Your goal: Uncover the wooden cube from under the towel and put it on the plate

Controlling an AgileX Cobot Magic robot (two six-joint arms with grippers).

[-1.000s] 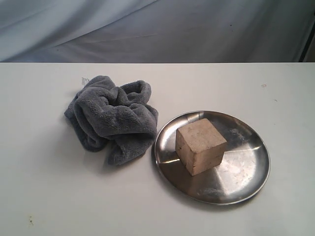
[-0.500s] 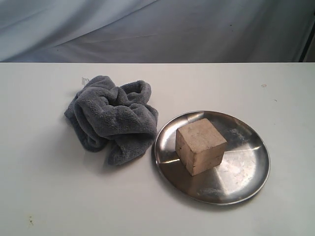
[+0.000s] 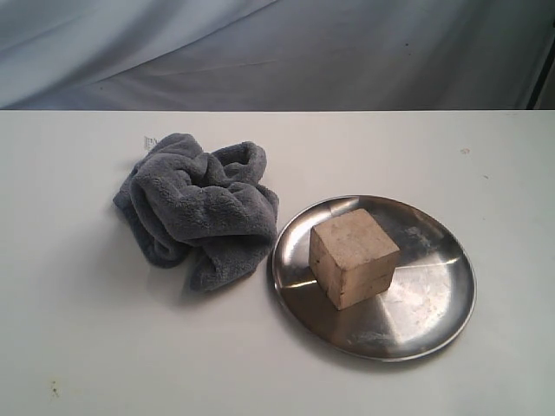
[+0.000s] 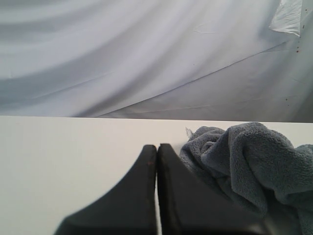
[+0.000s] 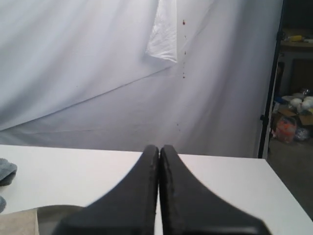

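Observation:
The pale tan wooden cube [image 3: 353, 256] rests uncovered on the shiny steel plate [image 3: 429, 299] at the table's right of centre. The dark grey towel [image 3: 198, 208] lies crumpled on the table just left of the plate, its white tag at the back. Neither gripper shows in the exterior view. In the left wrist view my left gripper [image 4: 157, 147] is shut and empty, with the towel [image 4: 254, 161] beside it. My right gripper [image 5: 159, 147] is likewise shut with nothing in it; a corner of the cube [image 5: 18, 223] and the plate's rim [image 5: 56, 209] show near it.
The white table [image 3: 78, 347] runs back to a straight far edge, with a draped white backdrop [image 3: 277, 52] behind. In the right wrist view a dark stand [image 5: 270, 88] and clutter sit beyond the table's end.

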